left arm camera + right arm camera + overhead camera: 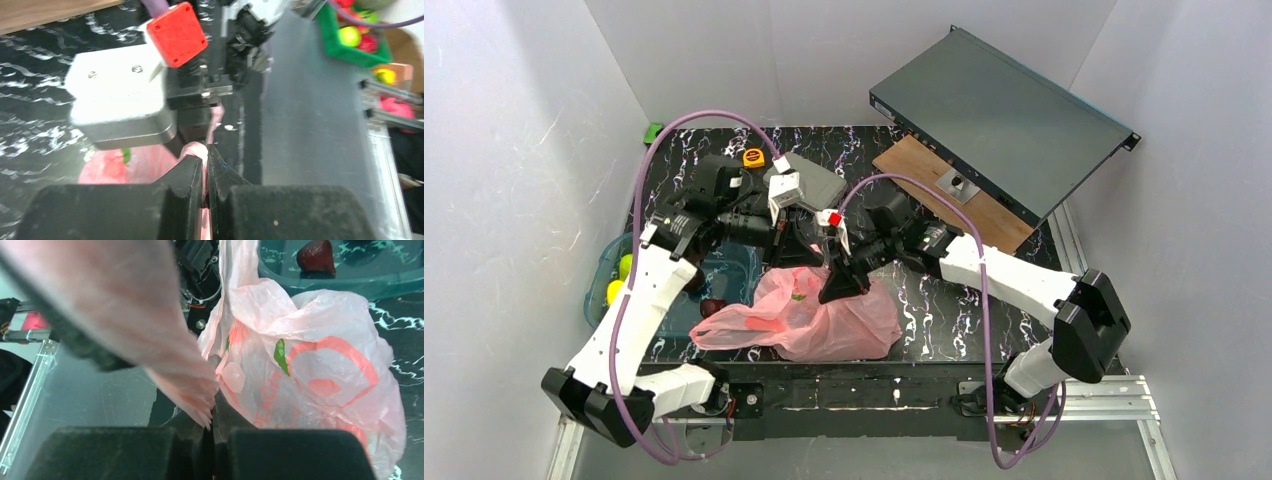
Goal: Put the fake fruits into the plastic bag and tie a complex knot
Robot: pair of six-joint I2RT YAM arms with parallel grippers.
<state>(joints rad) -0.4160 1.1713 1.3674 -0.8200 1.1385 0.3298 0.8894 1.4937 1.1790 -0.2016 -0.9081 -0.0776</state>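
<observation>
The pink plastic bag (pixel 809 318) lies crumpled at the table's near middle, with a green leaf printed on it (pixel 280 356). My left gripper (pixel 206 167) is shut on a bunched pink handle strand (pixel 196 150); whether that wad is the knot I cannot tell. From above, the left gripper (pixel 809 252) hangs just over the bag's top. My right gripper (pixel 212 412) is shut on a stretched pink strip (pixel 190 385) of the bag and stands at the bag's upper edge (pixel 836 290). A dark maroon fruit (pixel 315 256) and yellow-green fruits (pixel 624 266) lie in the teal tub (pixel 602 280).
A dark grey rack unit (pixel 999 120) leans over a wooden board (pixel 924 172) at the back right. A grey box (pixel 814 180), an orange tape measure (pixel 754 157) and a green item (pixel 654 132) sit at the back. White walls enclose the table.
</observation>
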